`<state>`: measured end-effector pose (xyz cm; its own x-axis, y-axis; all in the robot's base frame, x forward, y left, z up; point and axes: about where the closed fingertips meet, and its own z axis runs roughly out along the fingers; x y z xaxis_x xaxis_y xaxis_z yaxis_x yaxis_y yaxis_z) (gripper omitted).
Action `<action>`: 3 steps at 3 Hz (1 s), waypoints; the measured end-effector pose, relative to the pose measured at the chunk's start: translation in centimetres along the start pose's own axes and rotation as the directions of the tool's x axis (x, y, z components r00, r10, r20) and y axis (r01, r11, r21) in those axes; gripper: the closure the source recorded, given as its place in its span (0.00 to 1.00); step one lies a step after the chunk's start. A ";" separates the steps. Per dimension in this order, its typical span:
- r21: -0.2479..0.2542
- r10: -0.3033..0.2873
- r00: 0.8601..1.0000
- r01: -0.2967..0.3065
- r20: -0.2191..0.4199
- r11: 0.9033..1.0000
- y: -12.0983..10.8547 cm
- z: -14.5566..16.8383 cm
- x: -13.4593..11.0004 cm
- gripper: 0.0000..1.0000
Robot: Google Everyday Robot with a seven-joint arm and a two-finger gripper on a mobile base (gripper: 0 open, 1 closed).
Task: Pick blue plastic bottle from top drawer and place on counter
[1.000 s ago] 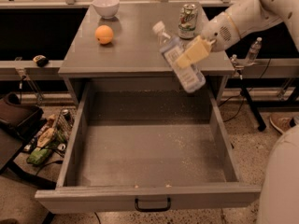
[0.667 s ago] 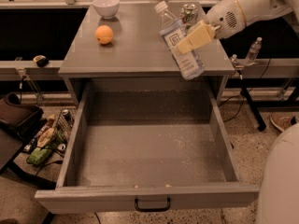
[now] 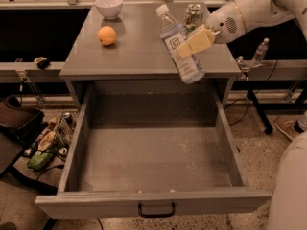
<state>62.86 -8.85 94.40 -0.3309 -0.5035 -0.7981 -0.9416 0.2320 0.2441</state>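
Note:
The blue plastic bottle (image 3: 178, 44) is a clear bottle with a white cap and a pale label. It hangs tilted, cap up and to the left, in the air over the counter's (image 3: 139, 51) front right part. My gripper (image 3: 192, 43) comes in from the right and is shut on the bottle's middle. The top drawer (image 3: 153, 152) stands pulled wide open below, and its inside holds nothing. Its black pull handle (image 3: 156, 210) shows at the bottom.
On the counter stand an orange (image 3: 107, 35), a white bowl (image 3: 108, 6) at the back left and a green-and-white soda can (image 3: 193, 15) at the back right, just behind the bottle. A small clear bottle (image 3: 259, 51) stands far right. Clutter lies on the floor at left.
My gripper has lifted the bottle up and to the left, still at the counter's front edge. The bottle stays tilted.

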 end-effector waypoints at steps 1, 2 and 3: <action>0.055 -0.006 0.997 0.002 0.078 0.998 -1.8 1.5 -0.9 1.00; 0.169 -0.059 0.987 0.033 0.151 0.985 -4.6 1.8 -3.8 1.00; 0.269 -0.126 0.967 0.064 0.221 0.961 -6.7 1.0 -5.9 1.00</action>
<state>71.14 -6.59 96.95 -0.1875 -0.3328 -0.9242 -0.9092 0.4148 0.0351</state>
